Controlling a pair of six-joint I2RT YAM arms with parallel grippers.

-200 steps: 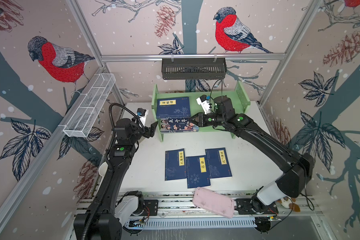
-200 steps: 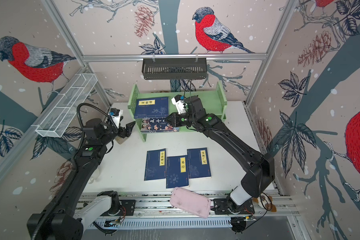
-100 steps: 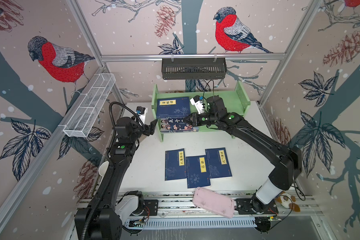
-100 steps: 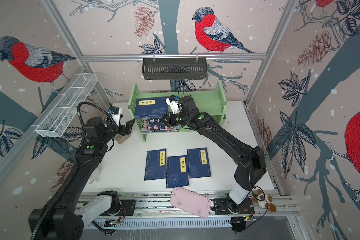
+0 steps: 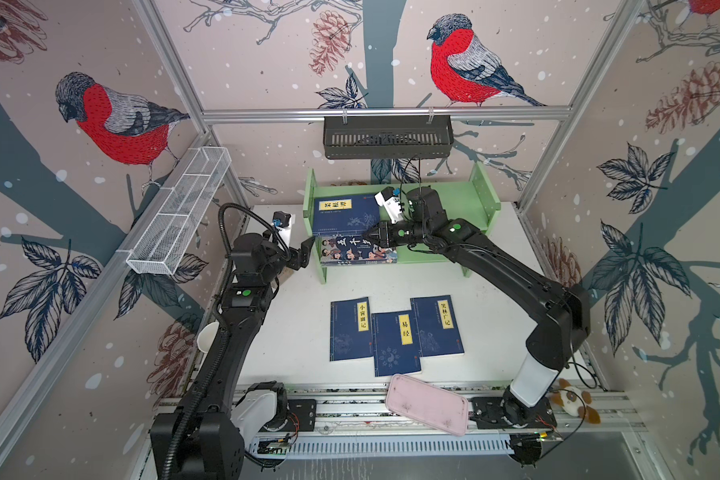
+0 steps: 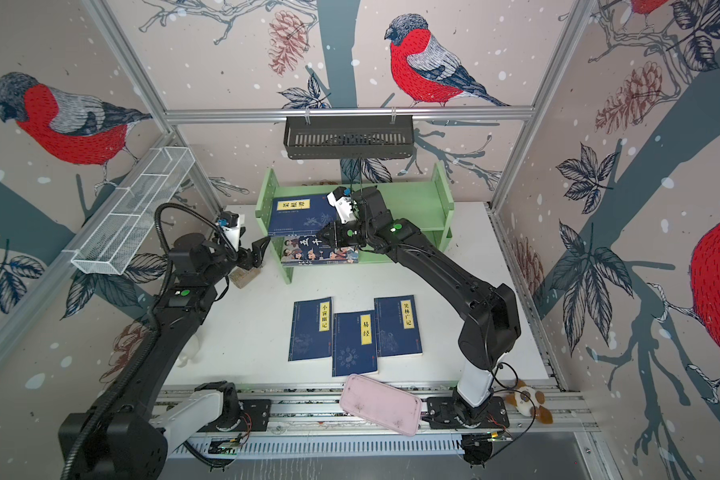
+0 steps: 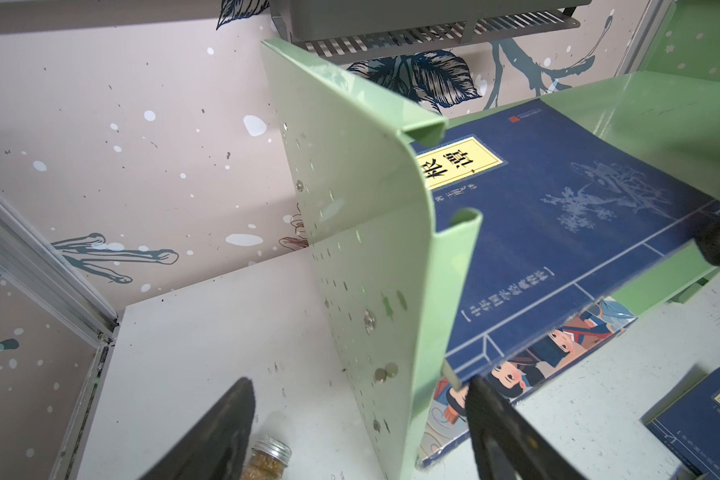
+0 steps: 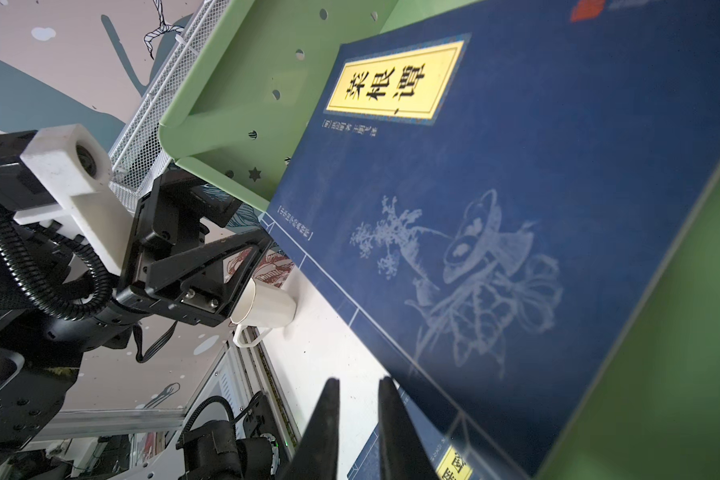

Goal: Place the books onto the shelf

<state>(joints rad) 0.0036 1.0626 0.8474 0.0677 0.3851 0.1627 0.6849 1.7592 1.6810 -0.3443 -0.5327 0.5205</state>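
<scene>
Shelf [image 5: 481,195]: navy book [image 5: 341,214] flat on top tier, beside left side panel, front edge seems to overhang. Cartoon book [image 5: 354,253] on lower tier beneath. Three navy books [image 5: 395,345] on worktop [image 5: 300,332] in front of shelf.

Right gripper [image 5: 368,237] at top book's front corner, jaws narrow, empty. Left gripper [image 5: 304,255] at left panel, jaws wide, straddling it.

Advice: push slow, level, straight toward shelf back. Brace panel, or shelf may slide.

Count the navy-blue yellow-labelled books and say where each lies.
4: one book on the shelf's upper tier; three on the table before it: left book, middle book, right book.
</scene>
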